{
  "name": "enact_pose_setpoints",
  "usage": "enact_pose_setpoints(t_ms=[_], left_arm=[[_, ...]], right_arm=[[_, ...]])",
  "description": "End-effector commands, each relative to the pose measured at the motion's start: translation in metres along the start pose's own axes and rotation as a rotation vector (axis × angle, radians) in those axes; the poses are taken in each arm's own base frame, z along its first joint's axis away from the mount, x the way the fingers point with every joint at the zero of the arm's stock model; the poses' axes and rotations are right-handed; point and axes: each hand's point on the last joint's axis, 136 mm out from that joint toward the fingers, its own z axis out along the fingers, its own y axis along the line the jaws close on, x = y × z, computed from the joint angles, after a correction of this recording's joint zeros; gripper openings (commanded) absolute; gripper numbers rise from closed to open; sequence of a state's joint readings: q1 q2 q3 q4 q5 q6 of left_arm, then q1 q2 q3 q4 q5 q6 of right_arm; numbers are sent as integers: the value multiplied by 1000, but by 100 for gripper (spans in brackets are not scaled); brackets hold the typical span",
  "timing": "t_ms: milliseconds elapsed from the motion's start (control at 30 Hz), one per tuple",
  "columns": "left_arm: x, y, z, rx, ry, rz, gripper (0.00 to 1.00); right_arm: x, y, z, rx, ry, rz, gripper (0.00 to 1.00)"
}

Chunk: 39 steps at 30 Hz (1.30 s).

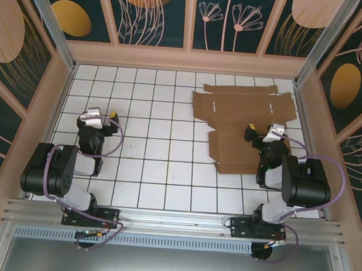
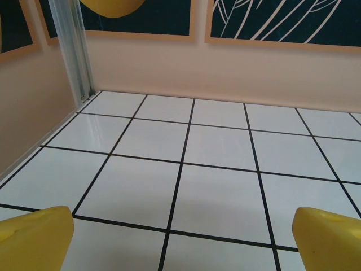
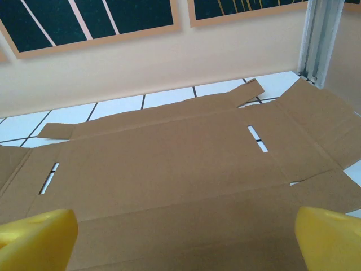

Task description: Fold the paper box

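The paper box [image 1: 243, 115] is laid flat, unfolded, at the desk's [image 1: 147, 164] far right; left pincer [image 1: 100, 119] and right pincer [image 1: 262, 133] are held wide, empty; folding is judged unstarted, a flap grip needed.

The white tabletop [image 1: 155, 139] was ruled into squares by thin black lines, and its glossy tiles gave back a soft sheen in the left wrist view. On it lay the unfolded paper box [image 1: 239, 125], a die-cut sheet of plain brown cardboard, flat against the tiles. The sheet sat in the far right part of the surface, with its far flaps near the back edge and its right side close to the right edge. Its widest panel ran crosswise, creased along its length, and had two narrow slots [image 3: 256, 138] with white tile showing through them. A narrower section reached from that panel toward the near edge.
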<state>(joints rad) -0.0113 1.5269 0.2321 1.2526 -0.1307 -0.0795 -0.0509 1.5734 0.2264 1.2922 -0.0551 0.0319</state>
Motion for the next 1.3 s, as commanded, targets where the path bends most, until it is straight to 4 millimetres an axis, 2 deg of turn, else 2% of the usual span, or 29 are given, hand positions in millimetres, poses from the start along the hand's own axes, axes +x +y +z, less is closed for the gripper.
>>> enact_pose_setpoints(t_ms=[0,1067,1167,1267], left_arm=[[-9,-2,1,13,-26,5,99],[-9,-1,0,13,-29,4,99],[-16,-9,7,23,22,38,99],[-52,-31,24,31,67,70,99]], right_arm=[[-8,2,-2,-15,-29,-13,99],[-7,5,-2,-33,-26,-16,99],[-22,8,-3,-35,-36,-26,99],[-49,24,2,-33,-19,-69,99]])
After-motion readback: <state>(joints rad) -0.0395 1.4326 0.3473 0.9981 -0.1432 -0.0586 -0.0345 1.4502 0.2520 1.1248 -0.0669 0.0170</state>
